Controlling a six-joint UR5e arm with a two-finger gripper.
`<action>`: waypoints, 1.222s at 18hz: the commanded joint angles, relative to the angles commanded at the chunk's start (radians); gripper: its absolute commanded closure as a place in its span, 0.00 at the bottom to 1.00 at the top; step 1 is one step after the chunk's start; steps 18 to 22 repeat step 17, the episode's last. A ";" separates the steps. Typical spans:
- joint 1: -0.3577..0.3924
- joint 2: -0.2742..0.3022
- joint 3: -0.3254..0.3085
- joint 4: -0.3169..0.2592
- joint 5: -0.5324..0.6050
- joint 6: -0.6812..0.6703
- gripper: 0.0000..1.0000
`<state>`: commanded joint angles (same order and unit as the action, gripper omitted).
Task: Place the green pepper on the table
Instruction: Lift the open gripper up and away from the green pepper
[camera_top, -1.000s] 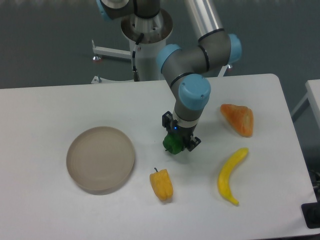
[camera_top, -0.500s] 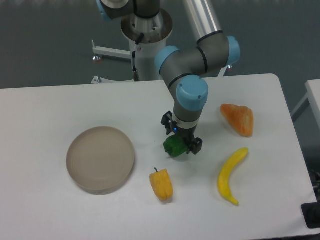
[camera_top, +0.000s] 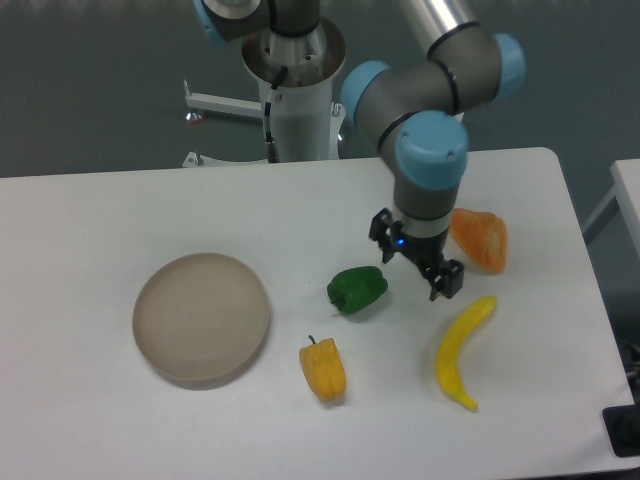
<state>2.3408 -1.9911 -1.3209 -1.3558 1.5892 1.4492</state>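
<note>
The green pepper (camera_top: 357, 290) is seen lying on the table (camera_top: 90, 220), between the round beige plate (camera_top: 201, 318) on its left and the gripper (camera_top: 417, 257) on its right, with the yellow pepper (camera_top: 323, 369) just below it; it is touched by nothing but the tabletop. The gripper is being held over the table beside the pepper and apart from it, its two dark fingers (camera_top: 447, 279) spread and empty, one up near the wrist side and one lower toward the banana (camera_top: 460, 349); the fingertips are well clear of the table. Part of the orange wedge (camera_top: 482, 240) is being covered by the arm's wrist (camera_top: 430, 165), so that its left edge is hidden; the upper links of the arm are cut off by the top of the frame. The table's right and lower edges are running out of view, and the base column (camera_top: 297, 90) is seen standing behind its far edge.
</note>
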 joint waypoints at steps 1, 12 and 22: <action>0.006 0.006 0.000 0.000 -0.002 0.003 0.00; 0.020 0.006 0.012 -0.002 -0.008 0.039 0.00; 0.022 0.008 0.005 -0.002 -0.012 0.039 0.00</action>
